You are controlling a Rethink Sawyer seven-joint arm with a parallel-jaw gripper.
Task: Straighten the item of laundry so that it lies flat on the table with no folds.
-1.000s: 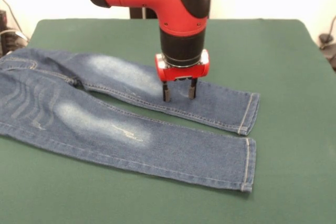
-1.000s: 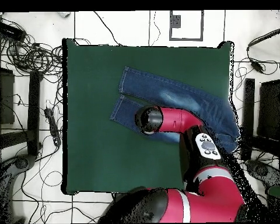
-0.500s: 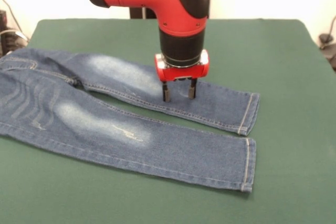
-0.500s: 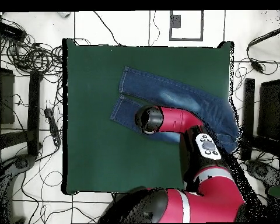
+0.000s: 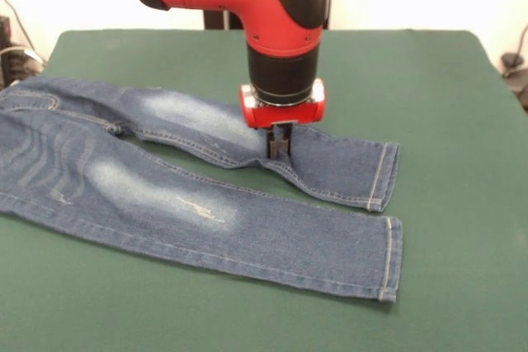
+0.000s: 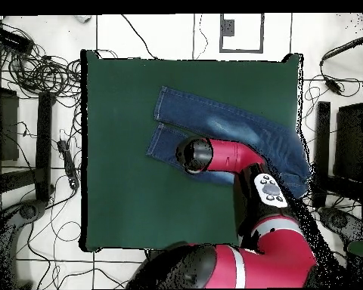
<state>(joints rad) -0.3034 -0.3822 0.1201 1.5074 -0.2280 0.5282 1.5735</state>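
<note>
The hand is closed, pinching a ridge of cloth on the far leg of the jeans, which lie spread across the green tabletop.

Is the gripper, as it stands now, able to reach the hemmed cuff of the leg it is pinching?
Probably yes. The gripper is shut on the jeans, on the farther leg; that leg's cuff lies uncovered on the table nearby, with nothing between.

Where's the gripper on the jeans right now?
In the front view the gripper is shut on the far leg of the jeans, pinching its inner edge right of centre, short of the cuff.
</note>
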